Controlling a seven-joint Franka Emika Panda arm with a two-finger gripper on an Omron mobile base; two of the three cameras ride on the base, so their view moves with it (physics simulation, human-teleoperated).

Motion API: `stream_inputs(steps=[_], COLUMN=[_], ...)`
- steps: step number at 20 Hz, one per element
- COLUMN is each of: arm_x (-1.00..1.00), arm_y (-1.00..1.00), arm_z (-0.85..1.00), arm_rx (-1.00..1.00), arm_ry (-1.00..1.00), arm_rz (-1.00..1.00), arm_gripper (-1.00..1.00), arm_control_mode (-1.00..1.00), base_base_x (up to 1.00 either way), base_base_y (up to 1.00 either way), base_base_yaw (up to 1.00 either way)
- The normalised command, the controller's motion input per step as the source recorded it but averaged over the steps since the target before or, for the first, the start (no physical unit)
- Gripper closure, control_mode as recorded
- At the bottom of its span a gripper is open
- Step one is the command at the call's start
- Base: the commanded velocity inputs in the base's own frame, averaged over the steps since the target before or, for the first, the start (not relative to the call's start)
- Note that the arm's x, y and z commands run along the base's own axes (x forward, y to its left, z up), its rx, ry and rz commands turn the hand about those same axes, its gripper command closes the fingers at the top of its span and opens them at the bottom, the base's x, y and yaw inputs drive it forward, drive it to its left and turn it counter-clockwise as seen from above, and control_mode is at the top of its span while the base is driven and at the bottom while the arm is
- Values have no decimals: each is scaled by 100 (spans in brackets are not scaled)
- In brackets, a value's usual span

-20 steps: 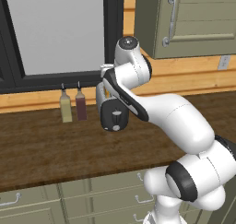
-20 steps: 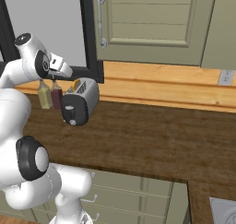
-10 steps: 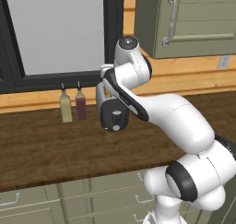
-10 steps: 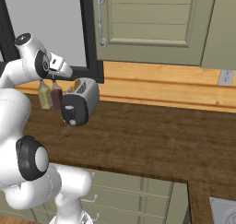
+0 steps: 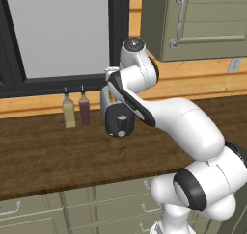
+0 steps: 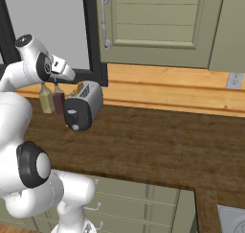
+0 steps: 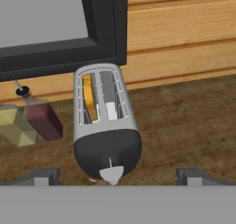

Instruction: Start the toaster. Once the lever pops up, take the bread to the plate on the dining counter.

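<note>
My claw [image 7: 118,174] hung wide open over one silver two-slot toaster [image 7: 106,126]; one tan bread slice [image 7: 89,103] inside, two bottles [image 7: 28,121] beside it.

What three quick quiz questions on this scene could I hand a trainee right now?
1. True or false: the pincer is shut on the toaster.
2. Which slot holds the bread in the hand view: A left, B right?
3. How many bottles stand beside the toaster on the counter?

Key: 1 false, it is open and holds nothing. 2 A. 3 two, the yellow bottle and the dark red bottle.
</note>
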Motion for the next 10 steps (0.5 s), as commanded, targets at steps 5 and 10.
stream_inputs(steps=[5, 10], arm_x=[-22, -35], arm_y=[8, 34], arm_z=[-4, -29], arm_rx=[0, -1], arm_ry=[-3, -7], arm_rz=[0, 0], arm_gripper=[-100, -100], arm_control_mode=[-100, -100], base_base_x=[0, 0], base_base_y=[0, 0], base_base_yaw=[0, 0])
